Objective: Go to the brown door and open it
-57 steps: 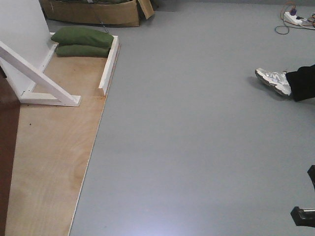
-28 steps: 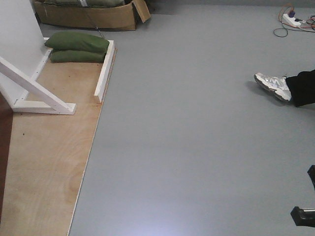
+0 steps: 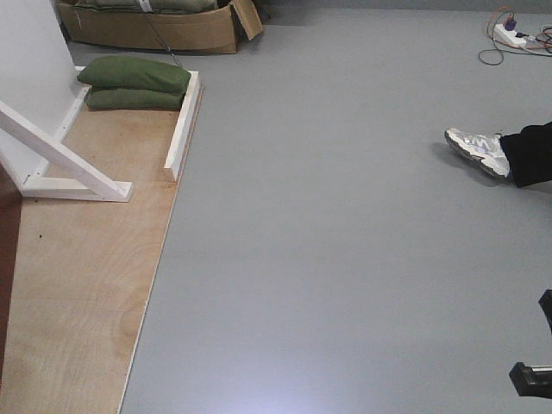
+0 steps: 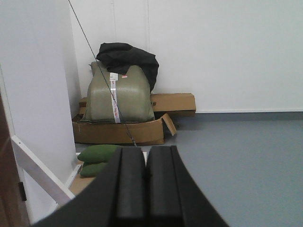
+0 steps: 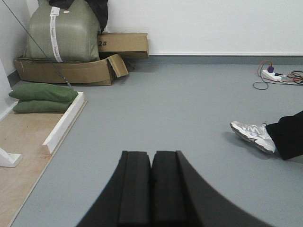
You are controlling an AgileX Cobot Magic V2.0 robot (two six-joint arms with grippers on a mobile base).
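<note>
Only a thin strip of the brown door (image 3: pixel 6 276) shows, glossy reddish-brown, at the far left edge of the front view. It also shows at the lower left edge of the left wrist view (image 4: pixel 5 189), beside a white wall panel. Its handle is out of view. My left gripper (image 4: pixel 145 150) is shut and empty, with its pads pressed together, pointing at the green sandbags. My right gripper (image 5: pixel 151 154) is shut and empty, held over the grey floor. Neither gripper touches the door.
A pale plywood base (image 3: pixel 86 259) lies on the left, with a slanted white brace (image 3: pixel 60 155) and a white rail (image 3: pixel 183 125). Two green sandbags (image 3: pixel 134 82) and a cardboard box (image 3: pixel 155 26) stand behind. A person's shoe (image 3: pixel 479 148) and a power strip (image 3: pixel 517 34) are on the right.
The brace, sandbags and plywood have slid left and slightly down in the front view, and the brown door strip has narrowed. Most of this shift came in the earlier half second. Both grippers stay shut.
</note>
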